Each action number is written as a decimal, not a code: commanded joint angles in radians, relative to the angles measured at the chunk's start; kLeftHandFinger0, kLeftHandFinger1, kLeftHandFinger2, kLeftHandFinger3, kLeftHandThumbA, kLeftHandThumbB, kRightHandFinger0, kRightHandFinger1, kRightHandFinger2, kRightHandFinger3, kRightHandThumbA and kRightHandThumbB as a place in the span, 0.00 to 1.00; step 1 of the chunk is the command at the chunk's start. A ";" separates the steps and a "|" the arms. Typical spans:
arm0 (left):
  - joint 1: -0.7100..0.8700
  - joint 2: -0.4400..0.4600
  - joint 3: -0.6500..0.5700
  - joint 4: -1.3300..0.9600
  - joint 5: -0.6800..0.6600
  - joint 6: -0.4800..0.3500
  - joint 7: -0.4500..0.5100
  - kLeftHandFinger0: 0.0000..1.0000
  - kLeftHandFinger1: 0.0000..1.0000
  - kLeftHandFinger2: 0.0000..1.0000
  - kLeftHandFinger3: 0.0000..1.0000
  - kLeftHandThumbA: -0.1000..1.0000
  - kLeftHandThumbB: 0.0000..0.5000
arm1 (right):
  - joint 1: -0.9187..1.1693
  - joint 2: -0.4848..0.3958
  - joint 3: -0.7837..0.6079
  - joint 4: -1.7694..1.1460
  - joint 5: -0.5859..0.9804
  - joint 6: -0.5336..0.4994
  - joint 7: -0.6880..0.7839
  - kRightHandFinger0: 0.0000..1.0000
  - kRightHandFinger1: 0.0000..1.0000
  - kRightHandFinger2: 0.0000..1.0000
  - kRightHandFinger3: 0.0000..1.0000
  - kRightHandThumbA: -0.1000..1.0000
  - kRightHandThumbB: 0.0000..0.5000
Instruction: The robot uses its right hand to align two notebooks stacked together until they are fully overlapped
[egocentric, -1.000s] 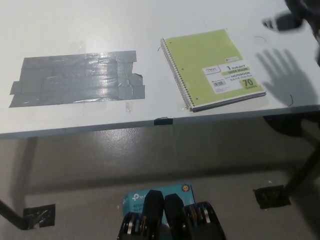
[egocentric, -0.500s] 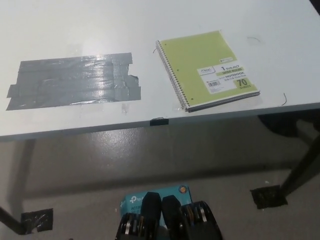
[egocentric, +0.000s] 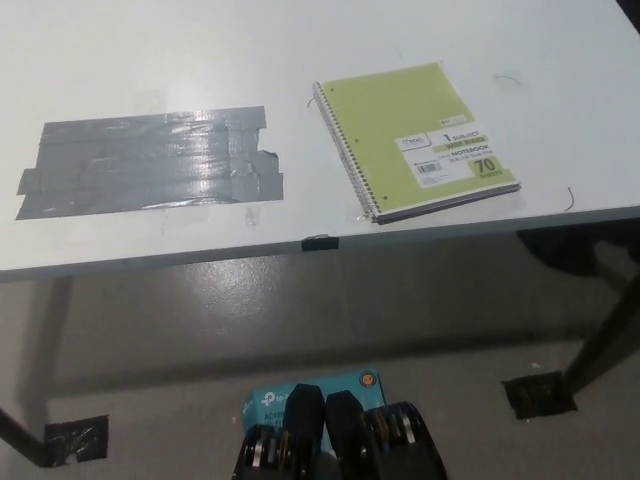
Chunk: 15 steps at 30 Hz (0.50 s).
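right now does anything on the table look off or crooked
The green notebook lies askew, turned against the table edge near the front. A rough patch of grey tape covers the tabletop to its left, one corner ragged. No hand is in view.

Notebooks (egocentric: 415, 135): matt lime-green card cover, metal spiral binding along the left edge, white printed paper label. Table (egocentric: 300, 50): smooth white top with a slight sheen. Duct tape patch (egocentric: 150, 160): grey, glossy, wrinkled strips catching the light. Floor (egocentric: 300, 310): grey, polished, faintly reflective. Box (egocentric: 315, 395), near: teal printed cardboard.
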<state>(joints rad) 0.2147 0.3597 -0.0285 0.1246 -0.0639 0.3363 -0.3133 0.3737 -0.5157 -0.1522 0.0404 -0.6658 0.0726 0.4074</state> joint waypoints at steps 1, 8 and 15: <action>0.008 0.041 0.008 -0.006 0.025 -0.036 0.007 0.58 0.58 0.69 1.00 1.00 1.00 | -0.033 -0.098 0.035 0.038 0.232 0.037 0.222 0.98 0.99 1.00 1.00 0.71 0.37; 0.004 0.045 0.023 -0.044 0.042 -0.017 0.034 0.53 0.54 0.65 1.00 1.00 1.00 | -0.080 -0.154 0.134 0.007 0.218 0.122 0.299 1.00 1.00 1.00 1.00 0.76 0.40; -0.037 0.041 0.025 -0.020 0.053 -0.008 0.040 0.52 0.53 0.65 1.00 1.00 1.00 | -0.171 -0.188 0.190 0.068 0.248 0.146 0.302 1.00 1.00 1.00 1.00 0.79 0.37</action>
<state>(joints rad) 0.1911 0.3814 -0.0158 0.1169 -0.0299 0.3357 -0.2953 0.2327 -0.6544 0.0254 0.0979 -0.4728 0.1805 0.6612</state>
